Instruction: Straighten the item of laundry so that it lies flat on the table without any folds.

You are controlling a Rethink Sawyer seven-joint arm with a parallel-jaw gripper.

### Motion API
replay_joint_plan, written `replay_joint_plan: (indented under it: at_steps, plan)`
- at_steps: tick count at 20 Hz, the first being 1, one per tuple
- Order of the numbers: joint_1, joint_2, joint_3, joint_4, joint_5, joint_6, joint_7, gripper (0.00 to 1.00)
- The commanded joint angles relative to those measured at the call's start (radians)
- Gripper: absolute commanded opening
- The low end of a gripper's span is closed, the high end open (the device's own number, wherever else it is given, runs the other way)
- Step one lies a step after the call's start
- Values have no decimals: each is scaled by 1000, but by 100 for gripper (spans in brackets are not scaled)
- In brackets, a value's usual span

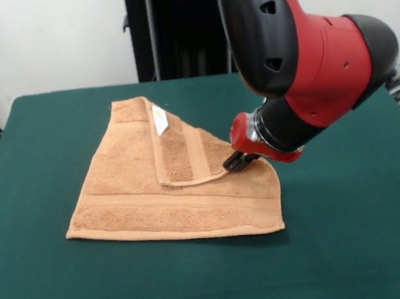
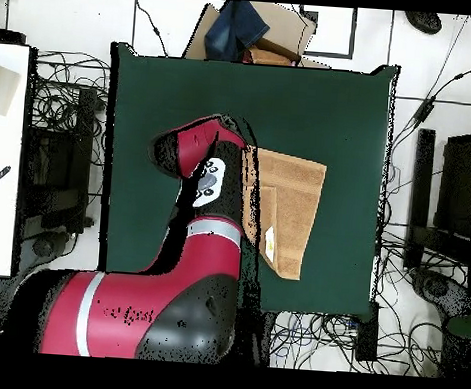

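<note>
Towel [image 1: 155,199] lies mid-tabletop [image 1: 358,247], one flap folded over; my hand [image 1: 234,163] sits at the flap's edge, apparently pinching it. I'd pull away from the fold crease.

The front view looks low across the green surface [image 1: 72,296] from its near edge; the overhead view looks straight down from high, sharing the whole surface [image 2: 356,111].

White wall [image 1: 40,38] behind, pale tiled floor [image 2: 356,36] strewn with black cables [image 2: 61,100] — a cardboard box [image 2: 276,35] at one side.
</note>
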Motion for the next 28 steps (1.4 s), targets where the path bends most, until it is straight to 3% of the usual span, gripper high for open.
replay_joint_plan:
  at_steps: [1,4,11,17,28]
  plan:
    - [-12,8,74,55,-42,7,-144,0]
    - [-5,-15,65,89,-39,8,-131,0]
    - [41,-257,-18,338,-17,93,-88,0]
    - [96,-423,-81,476,-2,216,-31,0]
    - [98,-456,-69,486,-23,250,-9,0]
